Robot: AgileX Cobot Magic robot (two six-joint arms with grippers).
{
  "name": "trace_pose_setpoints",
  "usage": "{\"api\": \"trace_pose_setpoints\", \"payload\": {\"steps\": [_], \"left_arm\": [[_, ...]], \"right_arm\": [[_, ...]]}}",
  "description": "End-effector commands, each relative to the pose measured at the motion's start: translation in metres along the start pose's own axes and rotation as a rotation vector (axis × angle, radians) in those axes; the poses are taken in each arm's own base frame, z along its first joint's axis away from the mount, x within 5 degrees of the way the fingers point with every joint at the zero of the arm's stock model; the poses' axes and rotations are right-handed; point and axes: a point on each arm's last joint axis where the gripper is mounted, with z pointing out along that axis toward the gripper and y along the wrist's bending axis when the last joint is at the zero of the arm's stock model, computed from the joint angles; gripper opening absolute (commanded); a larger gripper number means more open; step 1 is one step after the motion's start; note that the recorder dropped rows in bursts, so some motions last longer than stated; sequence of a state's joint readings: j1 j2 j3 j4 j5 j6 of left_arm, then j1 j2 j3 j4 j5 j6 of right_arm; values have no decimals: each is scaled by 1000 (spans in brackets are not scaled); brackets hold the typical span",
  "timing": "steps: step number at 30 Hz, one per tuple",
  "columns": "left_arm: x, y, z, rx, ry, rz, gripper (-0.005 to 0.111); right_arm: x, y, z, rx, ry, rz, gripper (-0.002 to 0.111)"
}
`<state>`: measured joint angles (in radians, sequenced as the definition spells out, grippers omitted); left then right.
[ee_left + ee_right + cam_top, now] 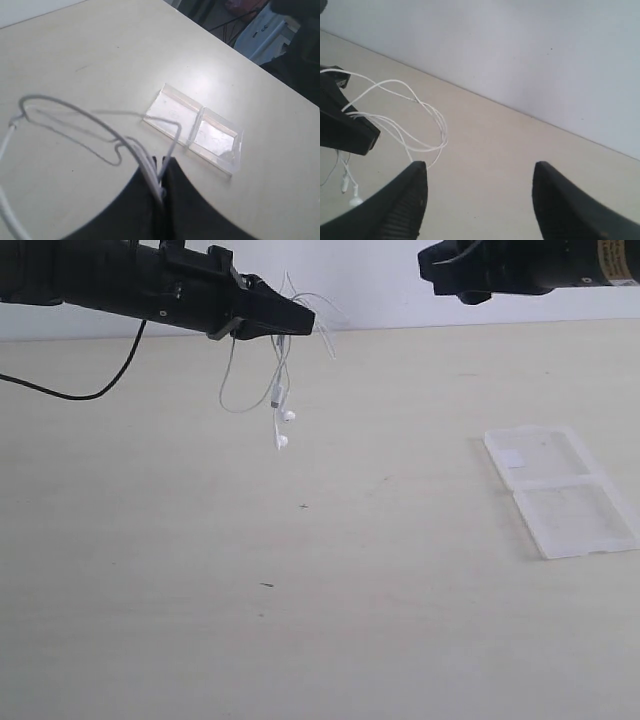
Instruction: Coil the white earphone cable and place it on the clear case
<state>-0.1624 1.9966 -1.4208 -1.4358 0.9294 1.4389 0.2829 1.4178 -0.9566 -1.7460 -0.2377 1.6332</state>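
My left gripper (305, 325) hangs high over the back left of the table, shut on the white earphone cable (277, 390). Loops of the cable stick out past the tip and the two earbuds (284, 428) dangle below, off the table. In the left wrist view the gripper (161, 161) pinches the cable (145, 159) between closed jaws. The clear case (559, 490) lies open and flat at the right, also seen as the case (195, 130) ahead of the left gripper. My right gripper (477, 170) is open and empty, raised at the top right, with the cable loops (427, 112) in front of it.
A black robot cable (90, 385) droops from the left arm at the back left. A pale wall (380, 290) runs behind the table's far edge. Dark clutter (260, 30) lies beyond the table's edge in the left wrist view.
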Motion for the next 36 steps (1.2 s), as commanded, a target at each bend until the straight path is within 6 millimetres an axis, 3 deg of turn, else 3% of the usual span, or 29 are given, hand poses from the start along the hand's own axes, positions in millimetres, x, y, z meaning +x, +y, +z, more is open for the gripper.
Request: {"api": "trace_pose_setpoints", "payload": {"steps": [1, 8, 13, 18, 25, 30, 36], "left_arm": [[-6, -2, -3, -2, -16, -3, 0], [-6, -9, 4, 28, -14, -2, 0], [-7, -22, 15, 60, -7, 9, 0], [-5, -38, 29, 100, 10, 8, 0], [-8, -62, 47, 163, -26, -27, 0], [-8, -76, 61, 155, -35, -34, 0], [-7, -92, 78, 111, -41, -30, 0]], "right_arm": [[-2, -1, -21, 61, -34, -4, 50], [6, -6, -64, 237, -97, 6, 18], [11, 6, -109, 243, -189, -12, 0], [24, 20, -154, 239, -298, -26, 0], [65, 38, -205, 248, -445, -56, 0], [89, 45, -222, 259, -517, -63, 0], [97, 48, -231, 259, -566, -69, 0]]}}
